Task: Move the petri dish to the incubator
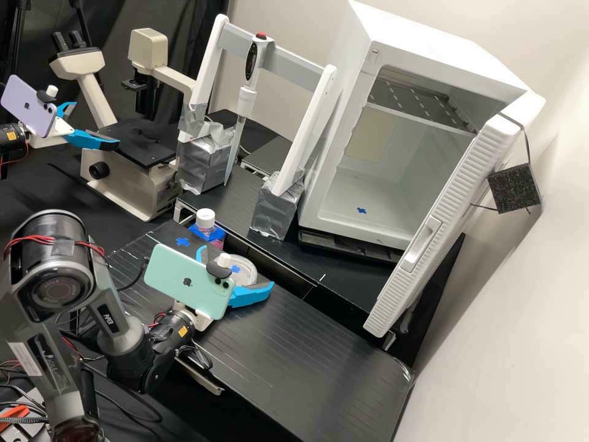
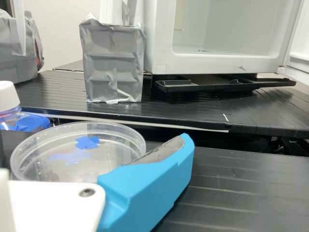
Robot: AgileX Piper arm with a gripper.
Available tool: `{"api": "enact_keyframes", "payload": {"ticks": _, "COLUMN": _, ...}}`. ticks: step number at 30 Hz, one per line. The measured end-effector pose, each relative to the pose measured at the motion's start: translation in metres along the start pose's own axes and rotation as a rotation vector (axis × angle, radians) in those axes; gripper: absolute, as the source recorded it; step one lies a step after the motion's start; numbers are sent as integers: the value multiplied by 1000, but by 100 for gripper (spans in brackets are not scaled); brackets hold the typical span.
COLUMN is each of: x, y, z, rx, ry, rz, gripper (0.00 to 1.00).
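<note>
Your end effector (image 1: 238, 266) is closing on the dish (image 2: 63, 166), which sits between its fingers. The incubator (image 1: 429, 43) has its door (image 1: 442, 221) swung open, presumably to admit it; the blue cross (image 1: 361, 210) inside probably marks your drop spot. You have small lettering (image 1: 109, 319) on the arm.
</note>
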Motion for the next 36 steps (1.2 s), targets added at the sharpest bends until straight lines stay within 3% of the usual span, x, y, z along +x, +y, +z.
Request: {"api": "enact_keyframes", "payload": {"ticks": 36, "x": -1, "y": 0, "z": 1, "rx": 5, "ry": 3, "rz": -10, "gripper": 0}}
